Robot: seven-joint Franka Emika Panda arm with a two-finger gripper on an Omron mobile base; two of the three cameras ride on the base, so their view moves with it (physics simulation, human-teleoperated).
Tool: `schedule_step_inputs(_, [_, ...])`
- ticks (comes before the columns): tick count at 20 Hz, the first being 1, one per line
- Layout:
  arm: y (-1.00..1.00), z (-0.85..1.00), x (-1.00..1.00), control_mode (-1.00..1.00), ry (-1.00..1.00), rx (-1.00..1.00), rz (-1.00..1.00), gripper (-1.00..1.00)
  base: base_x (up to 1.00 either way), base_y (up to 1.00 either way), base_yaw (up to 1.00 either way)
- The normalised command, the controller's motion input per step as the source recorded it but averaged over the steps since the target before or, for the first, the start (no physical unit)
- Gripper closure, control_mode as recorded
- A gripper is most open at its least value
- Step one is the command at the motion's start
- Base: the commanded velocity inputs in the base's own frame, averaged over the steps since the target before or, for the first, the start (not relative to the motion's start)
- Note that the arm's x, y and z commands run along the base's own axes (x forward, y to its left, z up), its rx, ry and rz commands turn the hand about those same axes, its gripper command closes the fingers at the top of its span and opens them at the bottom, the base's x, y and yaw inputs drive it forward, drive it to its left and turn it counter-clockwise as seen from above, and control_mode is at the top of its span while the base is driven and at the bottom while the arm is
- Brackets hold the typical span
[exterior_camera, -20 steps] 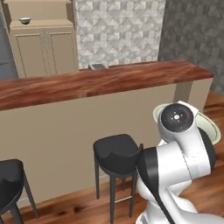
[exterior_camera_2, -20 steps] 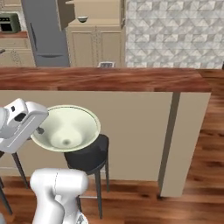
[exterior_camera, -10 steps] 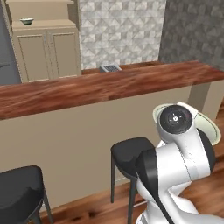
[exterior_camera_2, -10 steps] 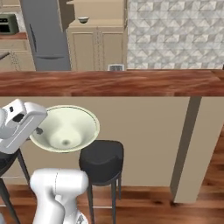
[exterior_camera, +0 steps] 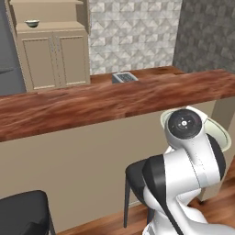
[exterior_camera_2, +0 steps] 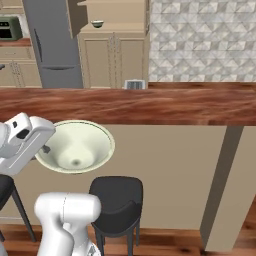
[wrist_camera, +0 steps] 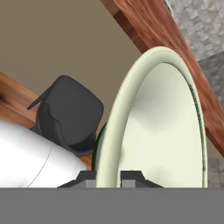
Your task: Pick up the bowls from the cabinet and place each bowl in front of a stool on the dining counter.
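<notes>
The two-finger gripper (wrist_camera: 108, 177) is clamped on the rim of a wide, shallow, glossy cream-green bowl (exterior_camera_2: 76, 146), tilted above a black padded stool (exterior_camera_2: 117, 199). Beyond runs the polished reddish-brown wood dining counter (exterior_camera_2: 150, 105). At twelve o'clock, a second bowl (exterior_camera_2: 97, 23) sits on the beige wood cabinet (exterior_camera_2: 112, 55).

The gripper (wrist_camera: 108, 176) fingertips are visible near the bottom edge of the hand view, on either side of the held bowl (wrist_camera: 153, 127) rim. In the left base view, the arm hides most of the held bowl. The stool (exterior_camera_2: 116, 202) below the gripper is partly hidden. The second bowl (exterior_camera_2: 97, 23), far beyond the gripper, is too small to detail.
</notes>
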Motion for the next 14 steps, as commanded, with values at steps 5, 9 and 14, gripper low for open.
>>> schedule_step_inputs(5, [0.0, 0.0, 0.0, 1.0, 0.0, 0.0, 0.0, 1.0, 0.01, -0.05, 0.01])
schedule_step_inputs(9, [0.0, 0.0, 0.0, 1.0, 0.0, 0.0, 0.0, 1.0, 0.0, 0.0, 0.0])
schedule_step_inputs(14, [0.0, 0.0, 0.0, 1.0, 0.0, 0.0, 0.0, 1.0, 0.0, 0.0, 0.0])
